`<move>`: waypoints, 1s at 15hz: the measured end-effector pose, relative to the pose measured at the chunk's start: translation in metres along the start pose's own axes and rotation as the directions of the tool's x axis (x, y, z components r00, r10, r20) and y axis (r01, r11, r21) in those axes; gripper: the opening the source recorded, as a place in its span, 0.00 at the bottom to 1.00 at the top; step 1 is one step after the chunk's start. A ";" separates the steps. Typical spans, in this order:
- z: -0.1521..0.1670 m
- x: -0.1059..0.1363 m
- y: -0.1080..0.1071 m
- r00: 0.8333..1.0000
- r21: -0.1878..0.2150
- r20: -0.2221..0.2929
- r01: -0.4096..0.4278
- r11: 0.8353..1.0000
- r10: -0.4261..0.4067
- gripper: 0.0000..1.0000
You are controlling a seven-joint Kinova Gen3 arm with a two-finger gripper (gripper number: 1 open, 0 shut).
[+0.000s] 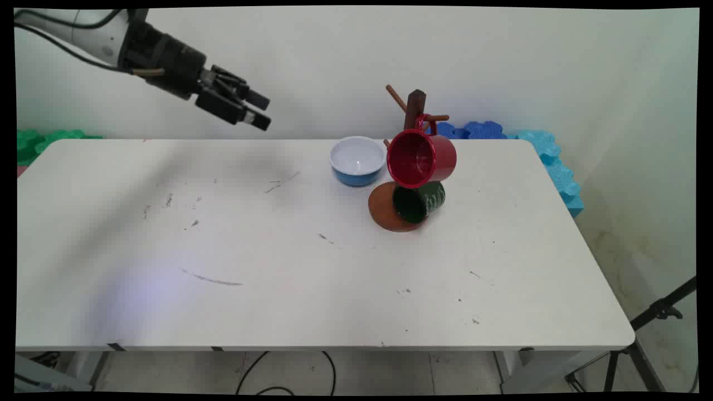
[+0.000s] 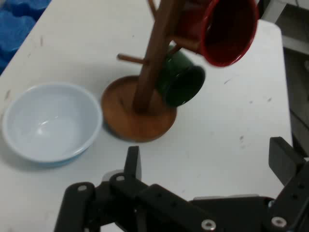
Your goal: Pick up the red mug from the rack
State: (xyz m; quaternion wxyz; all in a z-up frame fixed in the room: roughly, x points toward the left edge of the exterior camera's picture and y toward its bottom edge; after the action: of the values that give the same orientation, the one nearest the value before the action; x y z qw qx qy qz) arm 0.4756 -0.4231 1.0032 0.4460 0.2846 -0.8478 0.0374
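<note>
My black gripper (image 1: pixel 262 114) hangs high over the table's back left, pointing right toward a wooden mug tree (image 1: pixel 414 111). Its fingers stand open and hold nothing. A red mug (image 1: pixel 420 158) hangs from an upper peg of the tree, mouth toward the camera. Below it a dark green mug (image 1: pixel 419 202) hangs from a lower peg over the round wooden base (image 1: pixel 384 214). Left of the tree sits a blue bowl (image 1: pixel 357 160) with a white inside. In the hand view the bowl (image 2: pixel 50 121), tree post (image 2: pixel 154 58), green mug (image 2: pixel 181 82) and red mug (image 2: pixel 227 29) lie beyond my fingertips.
The white table (image 1: pixel 278 267) bears scuff marks. Blue foam pieces (image 1: pixel 546 156) line the back right edge and green foam (image 1: pixel 39 142) the back left. A black stand leg (image 1: pixel 657 312) rises at the lower right, off the table.
</note>
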 end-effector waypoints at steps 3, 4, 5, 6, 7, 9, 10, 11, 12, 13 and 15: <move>0.018 0.025 0.032 0.999 0.002 -0.005 0.042 0.999 -0.042 1.00; 0.026 0.033 0.041 0.998 0.003 -0.007 0.056 0.998 -0.056 1.00; 0.032 0.038 0.048 0.998 0.004 -0.006 0.067 0.998 -0.067 1.00; 0.041 0.046 0.057 0.997 0.008 -0.006 0.083 0.997 -0.083 1.00; 0.050 0.053 0.065 0.995 0.012 -0.005 0.098 0.995 -0.098 1.00; 0.071 0.067 0.080 0.991 0.027 -0.001 0.135 0.991 -0.135 1.00; 0.078 0.072 0.084 0.989 0.031 0.001 0.146 0.989 -0.146 1.00; 0.084 0.076 0.088 0.987 0.037 0.002 0.158 0.987 -0.158 1.00; 0.095 0.082 0.093 0.984 0.045 0.006 0.175 0.984 -0.175 1.00; 0.108 0.089 0.099 0.980 0.055 0.010 0.196 0.979 -0.197 1.00; 0.130 0.100 0.110 0.972 0.073 0.018 0.233 0.970 -0.235 1.00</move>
State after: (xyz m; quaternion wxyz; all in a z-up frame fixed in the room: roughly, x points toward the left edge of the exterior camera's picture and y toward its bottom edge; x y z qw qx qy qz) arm 0.2795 -0.4174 1.0235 0.4256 0.3984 -0.8124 0.0105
